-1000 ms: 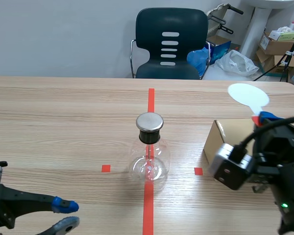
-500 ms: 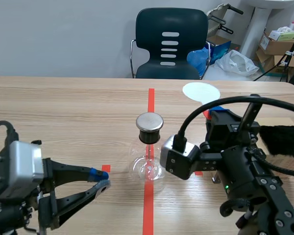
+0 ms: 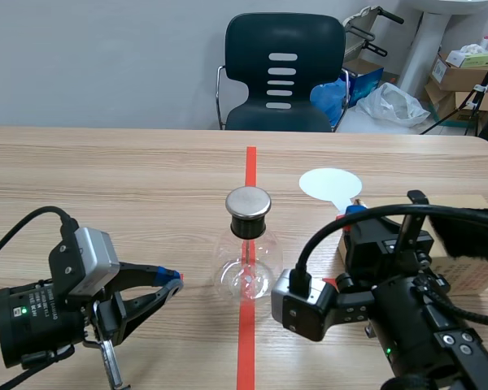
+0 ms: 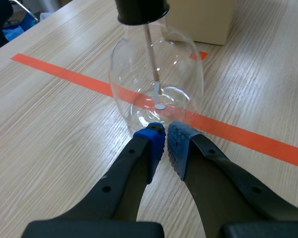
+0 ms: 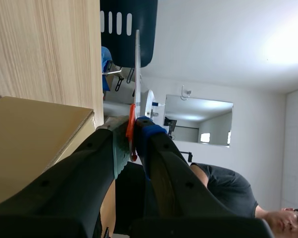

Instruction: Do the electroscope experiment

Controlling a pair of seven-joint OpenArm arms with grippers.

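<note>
The clear round glass flask with black stopper (image 3: 249,260) stands on the wooden surface (image 3: 106,187); it is likely fragile and slick, best gripped at its neck. The left claw (image 4: 166,140), pressed together, sits just before the flask's base. The right claw (image 5: 131,133) pinches a thin white round paddle (image 3: 329,184) beside the flask.

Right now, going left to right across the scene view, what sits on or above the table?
Left gripper → clear glass flask with metal cap → white round paddle → brown cardboard box.
</note>
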